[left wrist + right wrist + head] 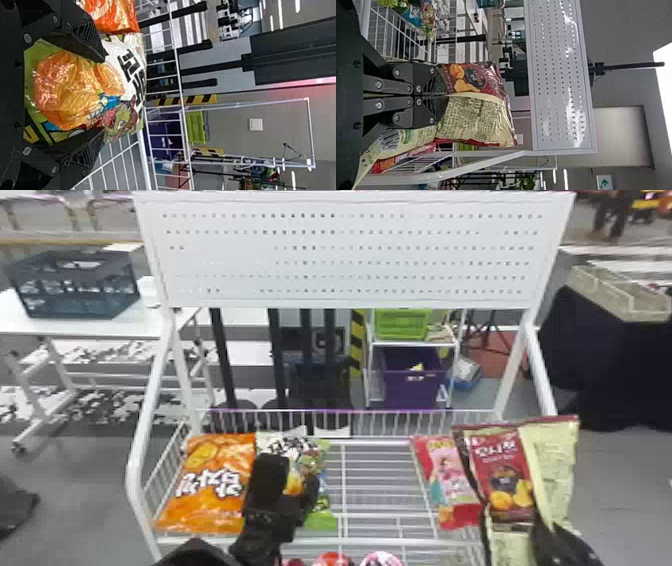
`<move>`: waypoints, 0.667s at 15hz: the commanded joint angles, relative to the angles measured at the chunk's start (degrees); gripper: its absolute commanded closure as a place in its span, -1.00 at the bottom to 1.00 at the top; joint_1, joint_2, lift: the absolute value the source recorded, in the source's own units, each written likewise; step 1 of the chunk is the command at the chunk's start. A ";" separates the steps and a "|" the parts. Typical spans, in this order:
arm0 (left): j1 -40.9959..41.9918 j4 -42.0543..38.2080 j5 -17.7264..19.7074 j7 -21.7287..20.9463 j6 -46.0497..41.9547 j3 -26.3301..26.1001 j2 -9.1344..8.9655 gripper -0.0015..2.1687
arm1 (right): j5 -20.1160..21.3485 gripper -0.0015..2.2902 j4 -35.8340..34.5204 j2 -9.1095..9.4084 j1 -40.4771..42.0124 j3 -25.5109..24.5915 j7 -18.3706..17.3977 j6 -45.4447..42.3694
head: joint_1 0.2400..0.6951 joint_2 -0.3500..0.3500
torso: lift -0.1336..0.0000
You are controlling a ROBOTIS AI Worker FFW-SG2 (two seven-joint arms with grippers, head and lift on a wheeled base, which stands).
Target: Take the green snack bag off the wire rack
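Two grippers, four bags: the left gripper [294, 471] has both fingers parted around one green snack bag [321, 518] on the wire rack [370, 479], beside one orange bag [212, 485]; the right gripper [547, 535] is closed beside one maroon bag [505, 470], near one pink bag [452, 475].

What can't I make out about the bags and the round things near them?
- Green bag: part of its front, head view, behind the left gripper.
- Maroon bag: one part, right wrist view, under the right gripper's fingers.
- Orange bag: one end, left wrist view, cut off by the edge.
- Round things: lower parts, head view, cut off by the bottom edge.
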 commanded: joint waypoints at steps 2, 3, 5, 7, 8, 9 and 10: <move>0.12 -0.20 0.96 -0.20 1.48 -0.25 0.02 0.61 | 0.04 0.96 -0.12 -0.03 0.00 0.03 0.00 0.12 | 0.14 0.00 | 1.00; 0.29 -0.64 0.96 -1.60 2.18 -0.16 0.11 0.61 | 0.04 0.96 -0.20 0.06 -0.09 0.03 0.00 -0.06 | 0.14 0.00 | 1.00; 1.00 -1.78 1.22 -2.04 2.53 -0.07 0.20 0.61 | -0.05 0.96 -0.29 0.06 0.00 0.03 0.00 -0.06 | 0.14 0.00 | 1.00; 2.84 -5.91 1.14 -1.34 2.18 0.10 0.55 0.74 | -0.05 0.96 -0.38 0.15 0.00 0.12 0.00 -0.06 | 0.14 0.00 | 1.00; 3.90 -8.37 1.14 -1.08 2.18 0.37 0.99 0.74 | -0.05 0.96 -0.47 0.15 0.00 0.20 0.00 -0.06 | 0.14 0.00 | 1.00; 5.13 -11.18 1.05 -0.64 2.00 1.16 1.61 0.74 | -0.05 0.96 -0.64 0.15 0.00 0.20 0.00 -0.06 | 0.14 0.00 | 1.00; 6.36 -14.35 0.96 -0.29 2.18 1.69 2.13 0.74 | -0.05 0.96 -0.82 0.15 0.00 0.29 -0.09 -0.06 | 0.14 0.00 | 1.00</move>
